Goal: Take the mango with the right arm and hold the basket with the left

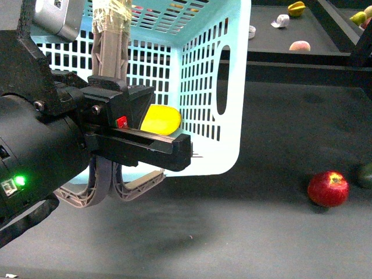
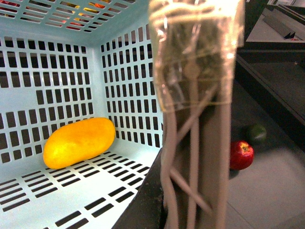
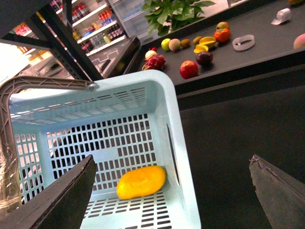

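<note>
The pale turquoise basket [image 1: 203, 87] is tilted up off the dark table, open side facing me. The yellow mango [image 1: 160, 120] lies inside it against a slotted wall, also in the left wrist view [image 2: 78, 142] and the right wrist view [image 3: 141, 182]. My black left gripper [image 1: 174, 150] is shut on the basket's grey-brown swing handles [image 2: 195, 143], which are taped together near the top. My right gripper [image 3: 172, 164] is open and empty, in front of the basket [image 3: 95, 138] with its rim and the mango between the spread fingers [image 3: 62, 200]. It does not show in the front view.
A red apple [image 1: 328, 188] and a dark green fruit [image 1: 366, 174] lie on the table to the right of the basket. A raised dark shelf [image 3: 248, 57] behind holds several fruits [image 3: 189, 69] and a tape ring [image 3: 243, 42].
</note>
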Controlling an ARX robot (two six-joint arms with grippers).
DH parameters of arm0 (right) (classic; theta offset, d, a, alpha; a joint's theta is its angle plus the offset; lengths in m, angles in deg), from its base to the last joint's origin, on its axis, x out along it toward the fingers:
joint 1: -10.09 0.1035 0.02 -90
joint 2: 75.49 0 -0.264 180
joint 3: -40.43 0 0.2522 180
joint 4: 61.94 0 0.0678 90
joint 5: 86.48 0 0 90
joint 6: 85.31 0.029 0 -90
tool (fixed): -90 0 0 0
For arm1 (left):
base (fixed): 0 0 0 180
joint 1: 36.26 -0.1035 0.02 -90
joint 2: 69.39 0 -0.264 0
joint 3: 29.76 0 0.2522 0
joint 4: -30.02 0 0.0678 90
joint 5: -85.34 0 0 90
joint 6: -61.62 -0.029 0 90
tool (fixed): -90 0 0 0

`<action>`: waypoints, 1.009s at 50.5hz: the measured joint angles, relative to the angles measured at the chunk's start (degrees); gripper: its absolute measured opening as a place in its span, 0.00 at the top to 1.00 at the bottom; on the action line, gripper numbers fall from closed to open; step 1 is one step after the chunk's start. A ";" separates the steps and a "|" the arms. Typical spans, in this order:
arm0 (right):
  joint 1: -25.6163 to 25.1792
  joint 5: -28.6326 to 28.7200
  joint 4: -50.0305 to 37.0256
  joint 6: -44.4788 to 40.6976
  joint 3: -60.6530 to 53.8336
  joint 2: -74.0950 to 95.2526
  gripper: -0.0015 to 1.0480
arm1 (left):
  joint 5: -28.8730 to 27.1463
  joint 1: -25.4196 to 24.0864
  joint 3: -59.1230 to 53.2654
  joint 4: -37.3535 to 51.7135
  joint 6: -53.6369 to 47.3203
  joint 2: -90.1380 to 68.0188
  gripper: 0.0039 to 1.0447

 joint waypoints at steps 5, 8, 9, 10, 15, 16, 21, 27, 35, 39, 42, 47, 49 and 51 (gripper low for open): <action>-1.07 -1.22 5.03 0.20 -3.15 -8.52 0.08 | 0.11 0.00 0.00 0.00 0.00 -0.02 0.95; -1.49 -2.10 8.50 0.22 -4.85 -13.97 0.08 | 0.09 0.00 0.00 0.00 0.00 0.00 0.95; -1.64 -2.51 9.92 0.31 -5.44 -16.04 0.08 | 0.11 0.00 0.00 0.00 0.00 0.00 0.95; -1.75 -2.91 11.50 0.42 -6.03 -18.29 0.08 | 0.11 0.00 0.00 0.00 0.00 0.00 0.95; -1.79 -4.96 17.44 0.39 -7.74 -26.49 0.08 | 0.07 0.00 0.00 0.00 0.00 0.00 0.95; -1.70 -5.14 18.21 0.26 -7.93 -27.50 0.08 | 0.04 0.00 0.00 0.00 0.00 0.00 0.95; -0.90 -8.37 24.70 -0.59 -9.29 -35.63 0.08 | 0.00 0.00 0.00 0.00 -0.02 -0.02 0.95; 1.20 -14.40 30.14 -2.62 -9.92 -41.77 0.08 | -0.04 0.00 0.00 0.00 0.00 0.00 0.95; 2.43 -16.04 31.02 -4.20 -10.10 -43.25 0.08 | 0.04 0.00 0.00 0.00 -0.02 0.00 0.95; 2.43 -16.83 29.94 -5.46 -10.51 -43.50 0.10 | 0.04 0.00 0.00 0.00 0.00 0.00 0.95; 1.16 -16.59 25.83 -11.15 -12.48 -44.92 0.20 | 0.07 0.00 0.00 0.00 0.00 0.00 0.95; -2.89 -12.92 26.10 -21.14 -14.21 -48.00 0.37 | 0.02 0.00 0.00 0.00 0.00 0.00 0.95; -4.55 -11.30 26.64 -23.19 -14.67 -49.09 0.43 | -0.02 0.00 0.00 0.00 0.00 0.00 0.95; -5.03 -11.23 28.39 -24.04 -14.75 -50.86 0.49 | -0.02 0.00 0.00 0.00 0.00 -0.02 0.95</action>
